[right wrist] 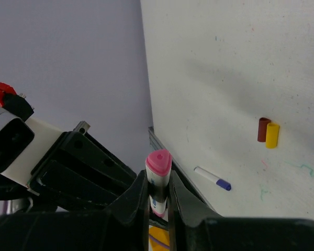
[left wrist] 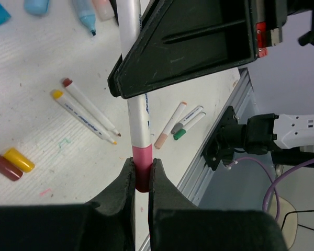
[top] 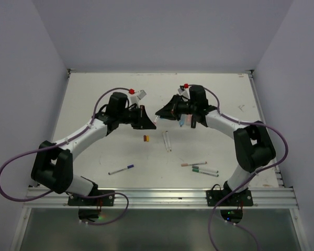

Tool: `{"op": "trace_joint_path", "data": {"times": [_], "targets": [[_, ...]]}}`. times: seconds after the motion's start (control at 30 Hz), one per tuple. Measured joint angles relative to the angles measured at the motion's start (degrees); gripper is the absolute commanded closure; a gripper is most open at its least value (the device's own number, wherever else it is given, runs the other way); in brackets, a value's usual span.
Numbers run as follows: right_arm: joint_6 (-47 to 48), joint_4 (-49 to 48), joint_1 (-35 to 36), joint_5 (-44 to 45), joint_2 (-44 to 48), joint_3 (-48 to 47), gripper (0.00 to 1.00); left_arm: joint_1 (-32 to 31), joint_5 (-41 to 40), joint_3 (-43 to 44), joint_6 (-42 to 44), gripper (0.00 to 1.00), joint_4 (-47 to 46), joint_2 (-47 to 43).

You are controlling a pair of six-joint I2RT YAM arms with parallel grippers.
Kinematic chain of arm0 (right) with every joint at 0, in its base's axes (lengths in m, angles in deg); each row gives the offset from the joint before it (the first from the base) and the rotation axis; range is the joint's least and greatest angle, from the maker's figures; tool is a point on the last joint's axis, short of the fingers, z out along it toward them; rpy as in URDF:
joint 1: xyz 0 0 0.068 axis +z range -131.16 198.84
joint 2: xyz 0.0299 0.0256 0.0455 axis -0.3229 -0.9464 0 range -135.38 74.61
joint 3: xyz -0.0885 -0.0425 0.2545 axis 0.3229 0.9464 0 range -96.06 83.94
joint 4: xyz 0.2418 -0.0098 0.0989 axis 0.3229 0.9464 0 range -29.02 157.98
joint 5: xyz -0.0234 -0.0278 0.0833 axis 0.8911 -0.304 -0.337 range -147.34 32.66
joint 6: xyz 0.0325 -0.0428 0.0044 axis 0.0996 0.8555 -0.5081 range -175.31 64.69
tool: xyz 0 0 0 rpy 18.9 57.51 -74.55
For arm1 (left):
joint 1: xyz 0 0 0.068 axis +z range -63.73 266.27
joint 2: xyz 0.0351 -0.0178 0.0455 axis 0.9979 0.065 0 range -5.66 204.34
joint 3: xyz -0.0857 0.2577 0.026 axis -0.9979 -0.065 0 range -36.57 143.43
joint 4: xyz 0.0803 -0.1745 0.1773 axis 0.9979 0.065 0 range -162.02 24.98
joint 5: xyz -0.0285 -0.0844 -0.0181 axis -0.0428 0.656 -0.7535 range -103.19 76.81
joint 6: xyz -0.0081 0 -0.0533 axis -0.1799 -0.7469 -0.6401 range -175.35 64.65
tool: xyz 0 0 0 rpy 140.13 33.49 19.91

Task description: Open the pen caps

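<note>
Left wrist view: left gripper (left wrist: 142,167) pinched shut on the pink cap (left wrist: 141,154), one finger pressed to each side, cap seated on the end of a white pen (left wrist: 137,117) with no gap visible at the join. Farther along the same pen, right gripper (right wrist: 158,180) clamped narrowly round the barrel; from right wrist, a pink end poking up between its fingers (right wrist: 133,196), too foreshortened to say more. From top external, both arms bent inward, grippers tip to tip above the middle of the bench (top: 225,99), pen lifted clear of it. Down on the bench, loose and touching side by side: yellow cap (left wrist: 19,159) and red cap (left wrist: 3,168). Near those, two bare pens (left wrist: 89,112) lying parallel, writing tips uncovered, red and yellow plugs at the back ends. Toward the near-right part of the bench, three more caps on their pens, close together: peach cap (left wrist: 161,140), grey cap (left wrist: 176,127), green cap (left wrist: 179,134). Well apart from these, nearer the left arm's base, purple cap (top: 130,167) on a lone pen. At the top edge of the left wrist view, blue highlighter (left wrist: 87,18) lying uncapped, tip bare, with other blue pieces beside it cut off by the frame.
</note>
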Motion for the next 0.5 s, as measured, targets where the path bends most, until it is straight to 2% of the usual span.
{"op": "trace_joint_path", "data": {"times": [0.1, 0.4, 0.5], "targets": [[-3.3, -6.1, -2.2, -3.6, 0.0, 2.6, 1.00, 0.0, 0.6, -0.9, -0.3, 1.00, -4.2, 0.0], [-5.9, -13.9, -4.2, -9.0, -0.8, 2.7, 1.00, 0.6, 2.7, -3.0, -2.1, 1.00, -12.6, -1.0], [-9.8, -22.6, -4.6, -12.8, -4.1, 2.7, 1.00, 1.3, 3.1, -3.8, -3.5, 1.00, -14.9, -1.5]]}}
